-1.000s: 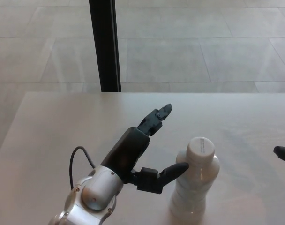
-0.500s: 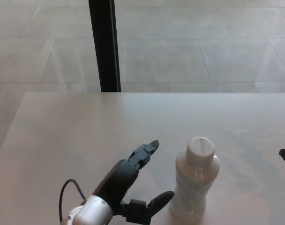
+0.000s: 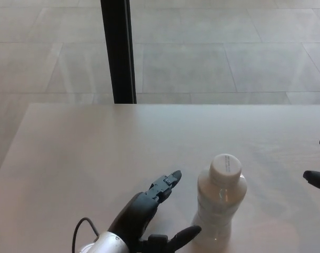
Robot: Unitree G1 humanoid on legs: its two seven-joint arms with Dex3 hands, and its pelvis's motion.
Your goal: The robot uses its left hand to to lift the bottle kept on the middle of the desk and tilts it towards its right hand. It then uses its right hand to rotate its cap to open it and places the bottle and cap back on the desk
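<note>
- Standing upright near the desk's front edge, the bottle (image 3: 219, 206) is where we start; its white cap (image 3: 226, 165) is on and it leans on nothing.
- Our left hand (image 3: 149, 216) sits just left of it, low in the view, fingers spread and holding nothing. The thumb (image 3: 183, 235) points at the bottle's lower body and comes close; we cannot tell whether it touches. The upper finger (image 3: 167, 182) reaches toward the shoulder with a clear gap.
- Our right hand (image 3: 318, 176) shows only as two dark tips at the right edge, well apart from the bottle. We cannot tell how its fingers are set.
- The desk (image 3: 97, 153) around the bottle is bare, and a dark post (image 3: 118, 50) stands beyond its far edge over a tiled floor.
- We judge the lift is not yet begun: the bottle rests on the desk, ungrasped.
- Risk one: the thumb arrives first and pushes low, so the bottle slides away or tips to the right before the other fingers close.
- Risk two: the body looks white and may be thin-walled, so a hard squeeze may dent it and a soft one may let it slip once tilted.
- Risk three: a grip too near the cap would leave our right hand no room to turn it.
</note>
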